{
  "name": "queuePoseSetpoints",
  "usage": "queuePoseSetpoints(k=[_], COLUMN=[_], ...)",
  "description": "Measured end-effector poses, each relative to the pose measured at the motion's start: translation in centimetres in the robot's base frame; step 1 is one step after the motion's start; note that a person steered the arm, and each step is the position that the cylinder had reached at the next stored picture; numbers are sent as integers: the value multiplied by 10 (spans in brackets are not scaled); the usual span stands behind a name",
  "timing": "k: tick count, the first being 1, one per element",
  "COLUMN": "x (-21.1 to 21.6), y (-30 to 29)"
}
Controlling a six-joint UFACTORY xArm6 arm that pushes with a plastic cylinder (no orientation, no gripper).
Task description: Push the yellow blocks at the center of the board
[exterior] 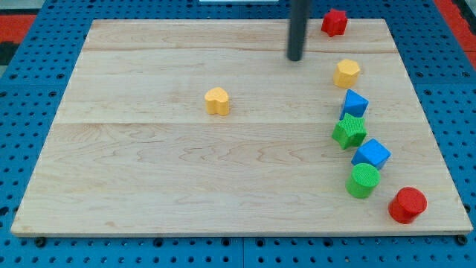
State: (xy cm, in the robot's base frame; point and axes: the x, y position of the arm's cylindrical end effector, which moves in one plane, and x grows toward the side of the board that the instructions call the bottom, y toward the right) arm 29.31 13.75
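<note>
Up top, my tip (296, 58) touches no block.

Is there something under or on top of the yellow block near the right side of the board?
Nothing lies on the yellow hexagonal block; its top face is bare. It rests directly on the wooden board; the patch beneath is covered. My tip stands apart, toward the view's left, and the blue block sits just below.
</note>
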Motion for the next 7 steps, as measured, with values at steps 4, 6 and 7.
queuePoseSetpoints(k=[4, 6, 7], x=[76, 29, 39], y=[-87, -55, 29])
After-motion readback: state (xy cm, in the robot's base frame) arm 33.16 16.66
